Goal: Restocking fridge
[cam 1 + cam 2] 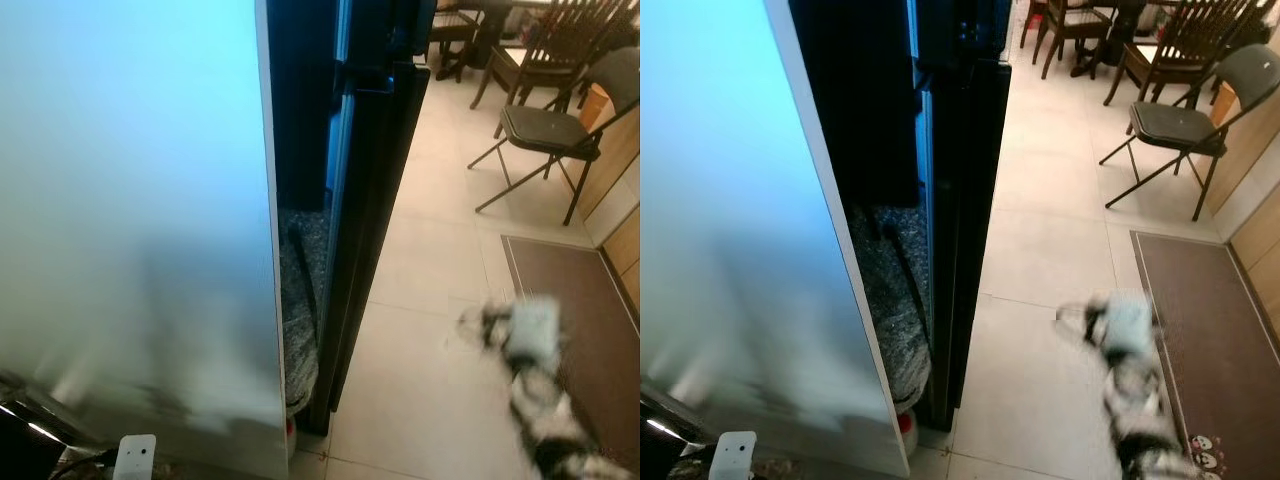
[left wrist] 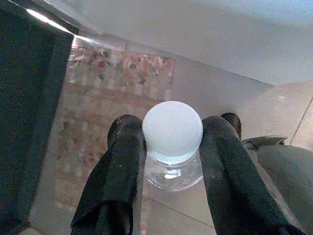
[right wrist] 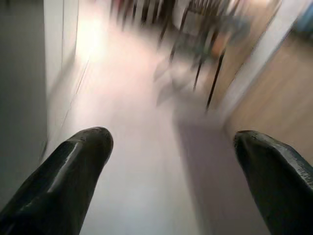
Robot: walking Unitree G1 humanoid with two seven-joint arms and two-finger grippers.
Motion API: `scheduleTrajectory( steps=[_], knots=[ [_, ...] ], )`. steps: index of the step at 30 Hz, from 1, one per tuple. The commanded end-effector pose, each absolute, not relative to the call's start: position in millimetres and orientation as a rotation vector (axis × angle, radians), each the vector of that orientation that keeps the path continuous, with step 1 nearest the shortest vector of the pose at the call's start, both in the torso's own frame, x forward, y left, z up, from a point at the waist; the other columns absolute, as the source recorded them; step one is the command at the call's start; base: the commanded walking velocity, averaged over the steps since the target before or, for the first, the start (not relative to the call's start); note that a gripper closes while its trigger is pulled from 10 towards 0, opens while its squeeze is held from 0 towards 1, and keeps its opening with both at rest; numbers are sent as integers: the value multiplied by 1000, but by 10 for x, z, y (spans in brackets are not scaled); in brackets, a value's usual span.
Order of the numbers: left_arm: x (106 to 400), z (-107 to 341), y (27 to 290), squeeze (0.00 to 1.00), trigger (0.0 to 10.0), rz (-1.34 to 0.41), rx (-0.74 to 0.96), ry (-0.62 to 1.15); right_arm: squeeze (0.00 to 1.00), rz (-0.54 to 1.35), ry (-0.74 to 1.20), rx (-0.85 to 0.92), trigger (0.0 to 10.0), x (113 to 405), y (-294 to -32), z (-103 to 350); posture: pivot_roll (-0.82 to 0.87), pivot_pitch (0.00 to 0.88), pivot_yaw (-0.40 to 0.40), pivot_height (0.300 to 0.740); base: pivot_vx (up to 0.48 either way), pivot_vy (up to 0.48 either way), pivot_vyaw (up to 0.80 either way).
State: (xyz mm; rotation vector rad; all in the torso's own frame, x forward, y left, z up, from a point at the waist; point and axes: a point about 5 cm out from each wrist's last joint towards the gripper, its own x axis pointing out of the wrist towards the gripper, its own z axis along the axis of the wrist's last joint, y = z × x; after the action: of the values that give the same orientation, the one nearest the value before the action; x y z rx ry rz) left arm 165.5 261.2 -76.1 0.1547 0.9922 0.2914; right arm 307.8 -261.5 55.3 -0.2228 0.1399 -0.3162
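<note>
The clear bottle with a white ribbed cap point(image 2: 172, 132) sits clamped between the two black fingers point(image 2: 117, 171) of the left hand point(image 2: 171, 147), cap toward the camera, at the middle of the left wrist view. Beyond it lie pale floor tiles, a patterned mat point(image 2: 105, 107) in the upper left of that frame, and a dark panel along the left edge.

In the head views the pale, frosted fridge door point(image 1: 130, 220) takes up the left half of the frame, seen face-on and swung open. Just right of its edge is a narrow dark gap, and low in that gap a grey speckled bundle point(image 1: 298, 320) rests. The black fridge body point(image 1: 370, 200) stands right of the gap, running from the top of the frame down to the floor. A small white block point(image 1: 135, 458) shows at the bottom left of the left eye view.

The right hand point(image 3: 171, 161) is released, its two black fingers point(image 3: 73, 166) spread wide apart with nothing between them; in the head views the right arm point(image 1: 535, 390) is a blurred shape at the lower right, over the tiled floor point(image 1: 420, 330). A brown doormat point(image 1: 580, 300) lies right of it. A black folding chair point(image 1: 555, 130) stands in the upper right, with wooden dining chairs point(image 1: 1185, 40) behind it.
</note>
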Motion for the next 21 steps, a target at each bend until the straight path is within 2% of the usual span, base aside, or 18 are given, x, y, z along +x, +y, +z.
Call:
scheduleTrajectory(
  steps=[1, 11, 19, 21],
  knots=[
    [1645, -776, 2582, 0, 10000, 278, 168, 1000, 0, -262, 170, -208, 10000, 3022, -2437, 411, 93, 0, -57, 740, 0, 0, 0],
    [1644, -775, 2584, 0, 10000, 281, 170, 1000, 0, -157, 5, -209, 10000, 3233, -2246, 699, 90, 0, -59, 740, 0, 0, 0],
    [1643, -776, 2584, 0, 10000, 281, 170, 1000, 0, -151, 4, -216, 10000, 3248, -2250, 717, 90, 0, -59, 740, 0, 0, 0],
    [1540, -817, 2587, 0, 10000, 258, 203, 1028, 0, -155, -33, -244, 10000, 3141, -2250, 672, 44, 0, -32, 740, 0, 0, 0]
  ],
)
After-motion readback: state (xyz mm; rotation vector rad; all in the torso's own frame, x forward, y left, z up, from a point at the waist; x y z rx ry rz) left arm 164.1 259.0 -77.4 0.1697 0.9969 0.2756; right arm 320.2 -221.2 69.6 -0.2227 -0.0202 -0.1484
